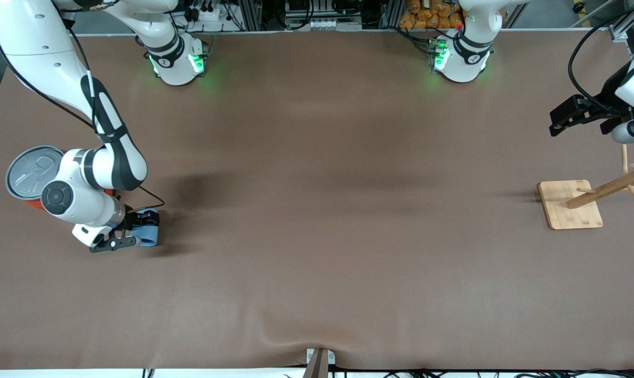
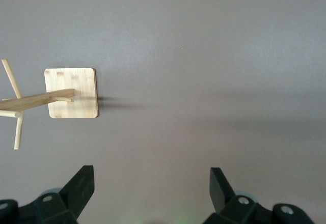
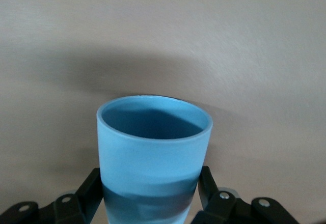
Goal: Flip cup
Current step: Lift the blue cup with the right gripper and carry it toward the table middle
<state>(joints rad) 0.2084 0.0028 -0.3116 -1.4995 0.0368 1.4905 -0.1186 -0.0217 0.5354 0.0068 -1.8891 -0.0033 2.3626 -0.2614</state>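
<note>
The small light-blue cup is between the fingers of my right gripper, low over the table at the right arm's end, beside the orange can. In the right wrist view the cup fills the middle. Its open mouth, darker blue inside, points away from the wrist, and both fingers press on its lower body. My left gripper hangs open and empty in the air at the left arm's end, above the table near the wooden rack. In the left wrist view its gripper has both tips wide apart over bare table.
A big orange can with a grey pull-tab lid stands right by the right arm's wrist. A wooden peg rack on a square bamboo base stands at the left arm's end; it also shows in the left wrist view. A brown mat covers the table.
</note>
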